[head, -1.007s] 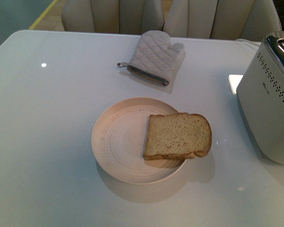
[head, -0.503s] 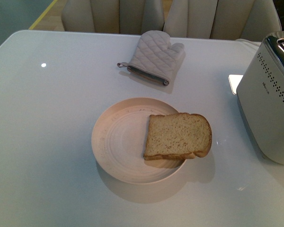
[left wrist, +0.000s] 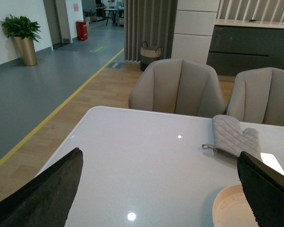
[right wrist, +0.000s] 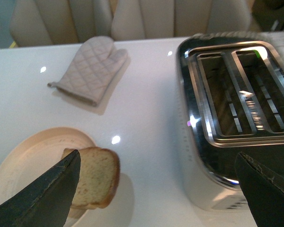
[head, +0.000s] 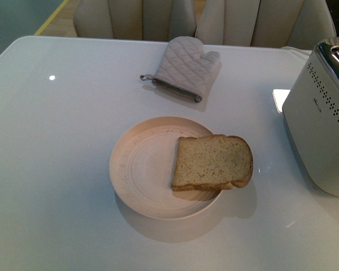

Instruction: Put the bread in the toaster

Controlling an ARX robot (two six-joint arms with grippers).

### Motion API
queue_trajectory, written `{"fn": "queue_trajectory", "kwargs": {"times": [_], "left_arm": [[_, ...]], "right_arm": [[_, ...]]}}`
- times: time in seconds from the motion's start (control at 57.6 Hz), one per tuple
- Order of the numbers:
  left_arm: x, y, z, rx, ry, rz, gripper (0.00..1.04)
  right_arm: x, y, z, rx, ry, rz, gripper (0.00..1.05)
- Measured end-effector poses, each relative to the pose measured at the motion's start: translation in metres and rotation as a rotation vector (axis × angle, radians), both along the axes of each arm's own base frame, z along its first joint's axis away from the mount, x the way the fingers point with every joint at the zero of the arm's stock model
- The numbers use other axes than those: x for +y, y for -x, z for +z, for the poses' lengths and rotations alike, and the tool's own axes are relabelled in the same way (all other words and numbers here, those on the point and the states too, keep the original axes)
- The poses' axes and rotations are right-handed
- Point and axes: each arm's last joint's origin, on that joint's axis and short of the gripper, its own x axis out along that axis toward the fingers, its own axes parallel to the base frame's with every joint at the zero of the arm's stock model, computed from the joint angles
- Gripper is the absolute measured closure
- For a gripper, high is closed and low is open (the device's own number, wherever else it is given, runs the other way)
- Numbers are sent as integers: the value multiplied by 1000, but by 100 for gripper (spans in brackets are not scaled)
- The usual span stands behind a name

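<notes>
A slice of tan bread (head: 213, 162) with a brown crust lies on the right side of a round cream plate (head: 141, 169), its rounded end hanging over the rim toward the toaster (head: 322, 124). The toaster is white with dotted sides and stands at the table's right edge. In the right wrist view its chrome top (right wrist: 236, 90) shows two empty slots. My right gripper (right wrist: 158, 189) is open, still short of the bread (right wrist: 95, 176) and the toaster. My left gripper (left wrist: 161, 187) is open and held level, back from the table. Neither arm shows in the front view.
A quilted grey oven mitt (head: 186, 68) lies at the back of the white table (head: 56, 169), behind the plate. Beige chairs (head: 135, 17) stand along the far edge. The table's far left part holds nothing.
</notes>
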Motion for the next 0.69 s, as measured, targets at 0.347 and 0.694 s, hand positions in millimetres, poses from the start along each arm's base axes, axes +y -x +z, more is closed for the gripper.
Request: {"fn": "queue_trajectory", "kwargs": {"times": [0.347, 0.694], "left_arm": [[0, 0, 0, 0, 0, 0, 7], [0, 0, 0, 0, 0, 0, 7]], "right_arm": [[37, -76, -69, 357, -121, 41, 9], [51, -104, -106, 513, -308, 35, 9]]}}
